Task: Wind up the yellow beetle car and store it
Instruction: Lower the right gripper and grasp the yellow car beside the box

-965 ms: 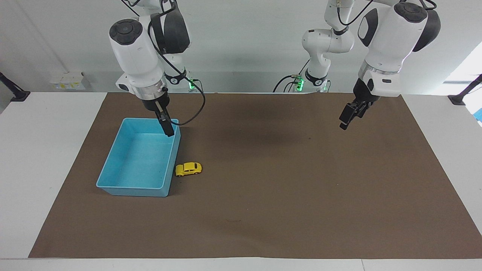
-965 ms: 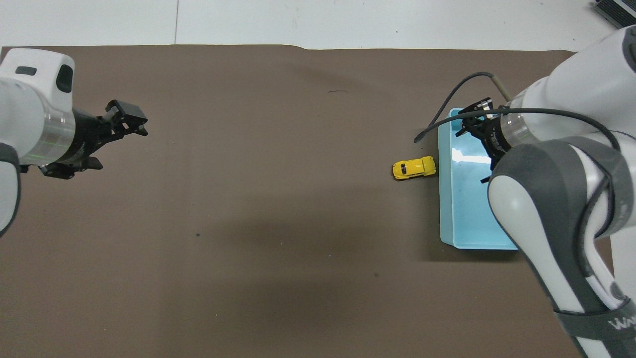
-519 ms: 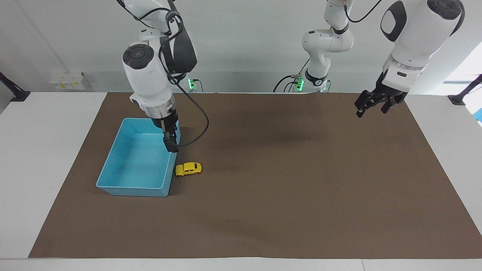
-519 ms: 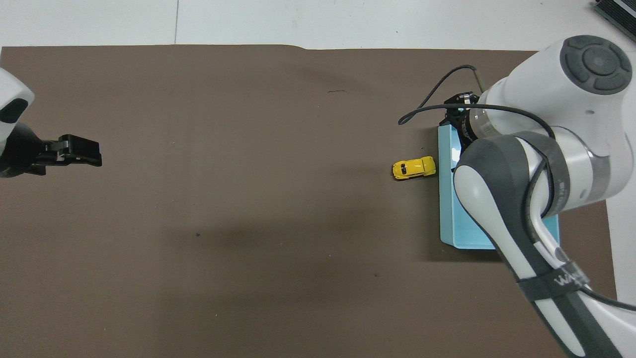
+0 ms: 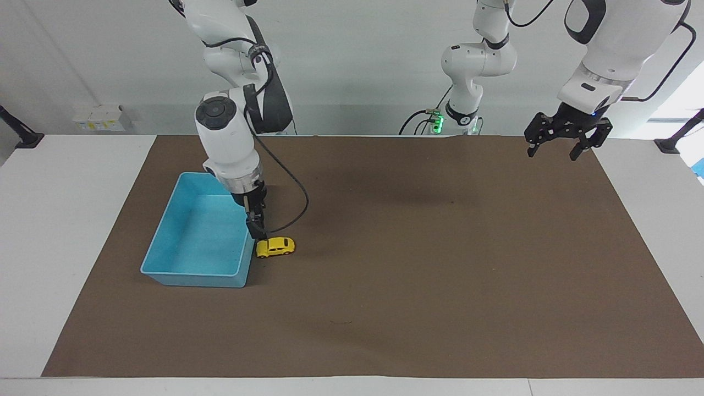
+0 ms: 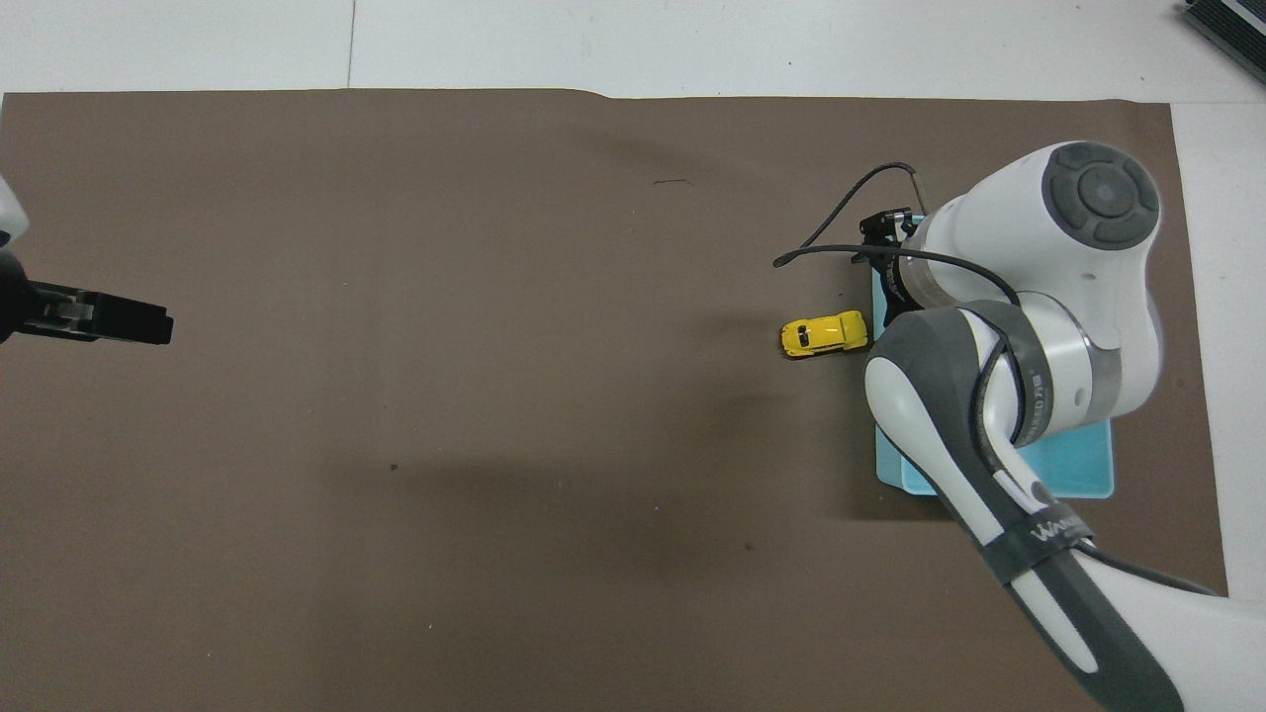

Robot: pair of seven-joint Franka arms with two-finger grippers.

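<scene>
Brown-matted tabletop [image 5: 418,286], white wall above. Blue bin [image 5: 187,258] toward the right arm's end; yellow beetle car [image 5: 275,247] touching its side. Right tool [image 5: 255,230] pointing straight down well above the table near the car, fingers apart. Left tool [image 5: 562,144] hovering high, well apart from the bin, fingers spread. "WA…" partly legible on the right arm's strap.

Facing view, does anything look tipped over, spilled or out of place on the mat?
Nothing stands out. The yellow beetle car sits upright on its wheels beside the blue bin, which stands level and holds nothing visible.
</scene>
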